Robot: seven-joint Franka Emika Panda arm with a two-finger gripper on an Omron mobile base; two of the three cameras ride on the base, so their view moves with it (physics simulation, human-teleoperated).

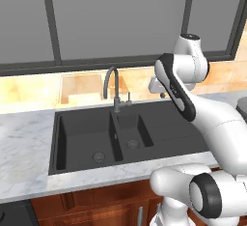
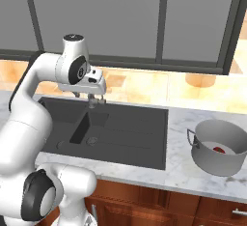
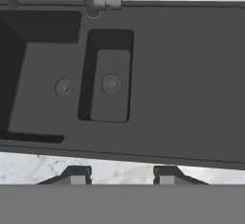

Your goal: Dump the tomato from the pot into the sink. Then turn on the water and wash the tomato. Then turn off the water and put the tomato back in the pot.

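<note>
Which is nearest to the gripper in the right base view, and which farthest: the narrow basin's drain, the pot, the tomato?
From the gripper:
1. The narrow basin's drain, below it in the sink.
2. The pot, on the counter to the right.
3. The tomato, inside the pot, slightly farther than its near rim.

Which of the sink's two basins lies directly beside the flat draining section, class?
The narrower basin. It sits between the wide basin and the flat draining section of the sink; the wide basin is on its far side.
</note>
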